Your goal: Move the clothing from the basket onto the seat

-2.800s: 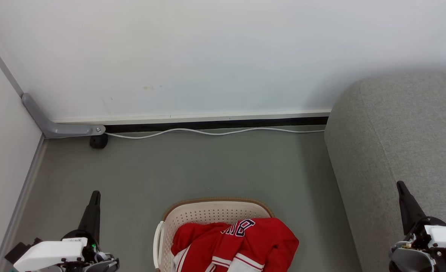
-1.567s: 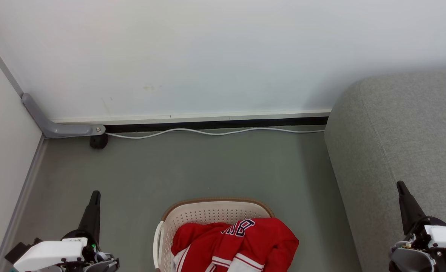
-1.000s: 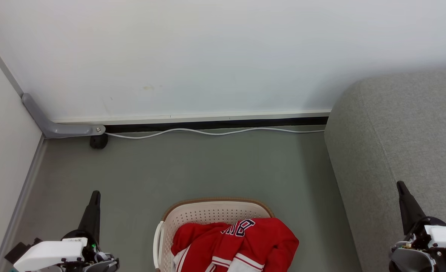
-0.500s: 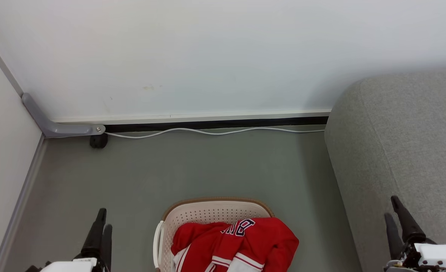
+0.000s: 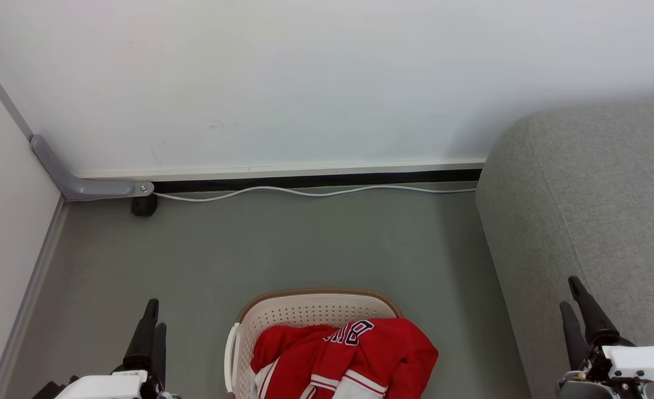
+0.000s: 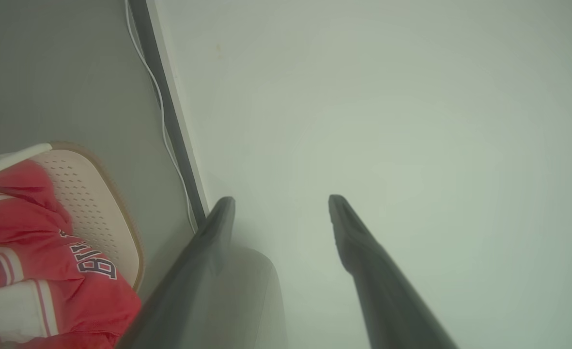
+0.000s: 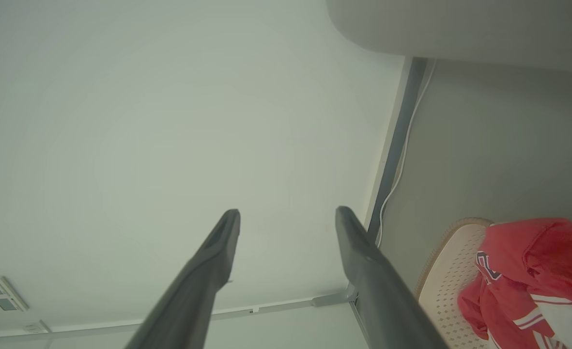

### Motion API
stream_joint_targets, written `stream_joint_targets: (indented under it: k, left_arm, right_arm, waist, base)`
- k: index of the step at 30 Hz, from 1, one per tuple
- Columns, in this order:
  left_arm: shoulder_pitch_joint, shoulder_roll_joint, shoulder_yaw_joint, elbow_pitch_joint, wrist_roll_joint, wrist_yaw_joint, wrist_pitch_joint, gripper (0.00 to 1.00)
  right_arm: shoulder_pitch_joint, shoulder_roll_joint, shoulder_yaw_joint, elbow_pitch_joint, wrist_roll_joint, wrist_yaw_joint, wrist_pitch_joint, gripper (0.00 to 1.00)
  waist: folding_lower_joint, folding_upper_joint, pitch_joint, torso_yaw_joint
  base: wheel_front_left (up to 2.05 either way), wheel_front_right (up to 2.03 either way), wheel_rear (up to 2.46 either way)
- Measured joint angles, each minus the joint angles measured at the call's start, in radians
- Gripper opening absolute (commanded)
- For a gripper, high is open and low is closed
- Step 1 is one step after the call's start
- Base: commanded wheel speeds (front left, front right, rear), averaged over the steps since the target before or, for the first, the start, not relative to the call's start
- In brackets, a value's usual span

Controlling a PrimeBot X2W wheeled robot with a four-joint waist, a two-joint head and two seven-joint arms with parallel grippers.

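We see navy, white-outlined letters on the red clothing (image 5: 343, 354), but they are folded over and we cannot read the word. The clothing lies heaped in the basket (image 5: 304, 313) on the floor (image 5: 304, 244), beside the seat (image 5: 592, 194). A second ago both pairs were shut. Now the left fingers (image 5: 155, 327) and right fingers (image 5: 577, 293) stand spread wide and empty, flanking the basket and clear of the clothing.

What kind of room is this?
Probably a plain living-room corner, maybe a test room: a grey sofa stands by a bare white wall, and a laundry basket of red clothing sits on the grey floor.
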State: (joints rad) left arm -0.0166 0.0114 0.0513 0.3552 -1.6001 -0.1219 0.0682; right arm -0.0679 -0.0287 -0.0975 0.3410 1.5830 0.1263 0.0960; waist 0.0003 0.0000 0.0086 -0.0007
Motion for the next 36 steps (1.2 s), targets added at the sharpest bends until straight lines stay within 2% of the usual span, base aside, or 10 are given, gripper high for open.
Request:
stream_joint_targets:
  k: [11, 18, 36]
  left_arm:
    - [-0.035, 0.01, -0.023, 0.014, 0.075, 0.0, -0.032, 1.0]
    - [-0.047, 0.01, -0.022, 0.023, 0.186, 0.0, -0.052, 1.0]
    - [-0.095, 0.008, -0.019, 0.048, 0.492, 0.0, -0.105, 1.0]
  right_arm:
    - [-0.035, -0.034, 0.059, 0.005, -0.038, 0.0, -0.045, 1.0]
    - [-0.067, -0.065, 0.119, 0.03, -0.093, 0.0, -0.077, 1.0]
    - [-0.13, -0.095, 0.174, 0.1, -0.328, 0.0, -0.128, 1.0]
  waist:
    - [-0.0001, 0.0, 0.003, 0.001]
    - [-0.0001, 0.0, 0.004, 0.003]
    - [-0.0002, 0.0, 0.008, 0.002]
  base:
    - [0.0, 0.0, 0.0]
    - [0.0, 0.0, 0.0]
    - [0.0, 0.0, 0.0]
